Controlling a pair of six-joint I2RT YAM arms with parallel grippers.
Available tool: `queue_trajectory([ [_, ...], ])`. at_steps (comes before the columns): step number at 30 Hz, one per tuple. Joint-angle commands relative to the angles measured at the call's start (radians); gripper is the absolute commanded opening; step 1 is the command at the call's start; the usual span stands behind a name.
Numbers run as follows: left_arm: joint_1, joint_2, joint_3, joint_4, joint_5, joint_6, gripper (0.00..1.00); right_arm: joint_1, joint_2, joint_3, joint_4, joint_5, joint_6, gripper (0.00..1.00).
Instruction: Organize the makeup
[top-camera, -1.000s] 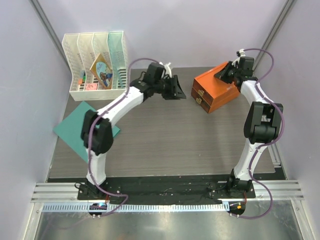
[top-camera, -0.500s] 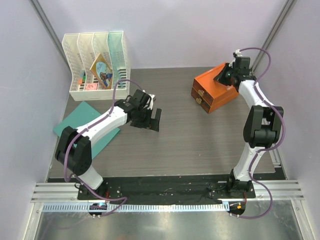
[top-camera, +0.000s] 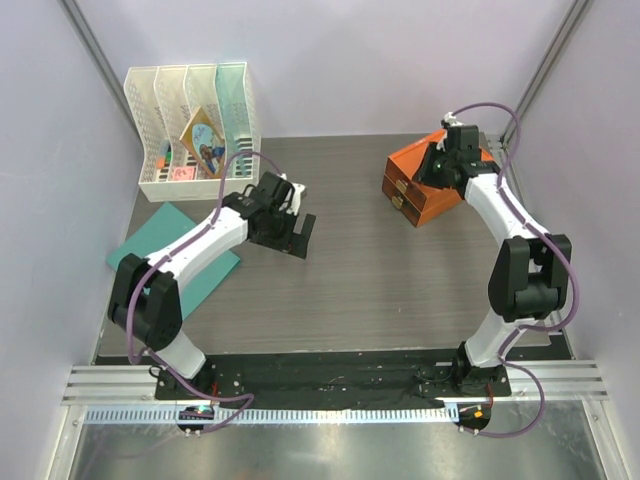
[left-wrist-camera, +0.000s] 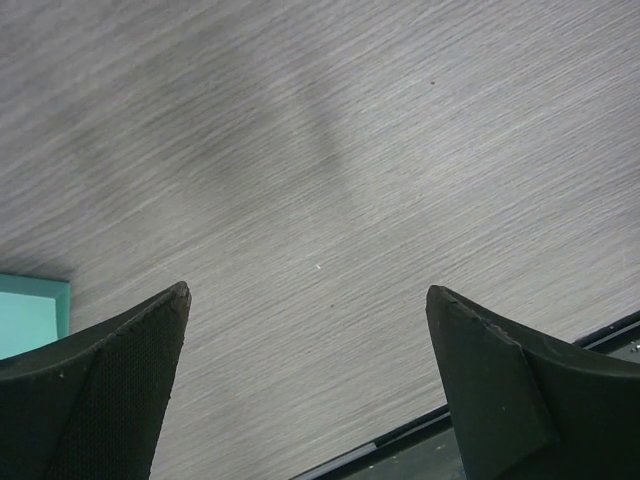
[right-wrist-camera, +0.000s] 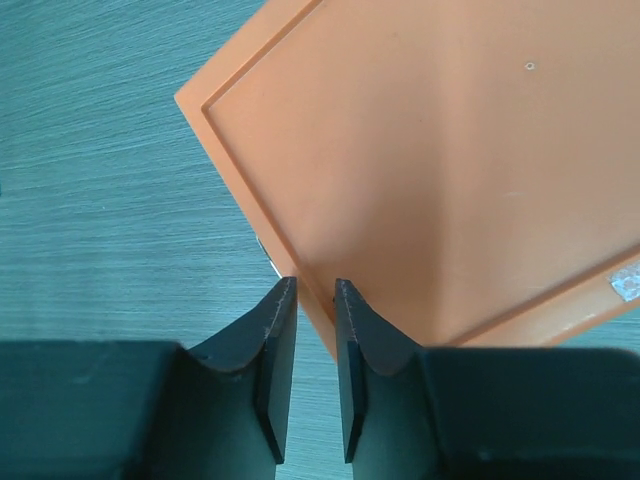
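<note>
Where the makeup lies: cannot tell; no cosmetic piece shows in any of the three views.
Orange drawer box: it sits at the far right of the desk, turned at an angle to the desk's edges. Two stacked drawer fronts face the near left, and both look flush with the body.
Right gripper: it hangs over the box's lid near the corner that points toward the middle of the desk. In the wrist view the fingers are drawn together to a narrow slit with nothing in it, and the lid's raised rim runs beneath their tips. Whether they touch the lid cannot be told.
Left gripper: it is over the grey wood grain left of centre, well apart from the box. Its fingers are spread wide, released, and hold nothing.
Teal sheet: it lies flat at the desk's left edge. In the top view the left arm crosses over part of it. One corner shows at the left margin of the left wrist view, just beside the left finger.
White file rack: it stands upright in the far left corner and has four slots. Printed cards or booklets are in the middle slots, one of them leaning.
Black rail: it runs along the desk's near edge and carries both arm bases.
</note>
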Motion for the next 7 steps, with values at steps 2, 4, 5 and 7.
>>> queue_trajectory([
  [2,0.005,-0.022,0.061,-0.017,-0.023,0.088,1.0,0.003,-0.038,-0.021,-0.048,0.044,0.006,0.3],
  [4,0.011,-0.029,0.06,-0.011,-0.024,0.112,1.0,0.011,-0.037,-0.012,-0.037,0.055,0.008,0.33],
  [5,0.015,-0.031,0.06,-0.008,-0.024,0.116,1.0,0.014,-0.038,-0.004,-0.038,0.058,0.008,0.34],
  [7,0.021,-0.034,0.063,-0.001,-0.036,0.119,1.0,0.023,-0.044,0.014,-0.034,0.081,0.0,0.39],
])
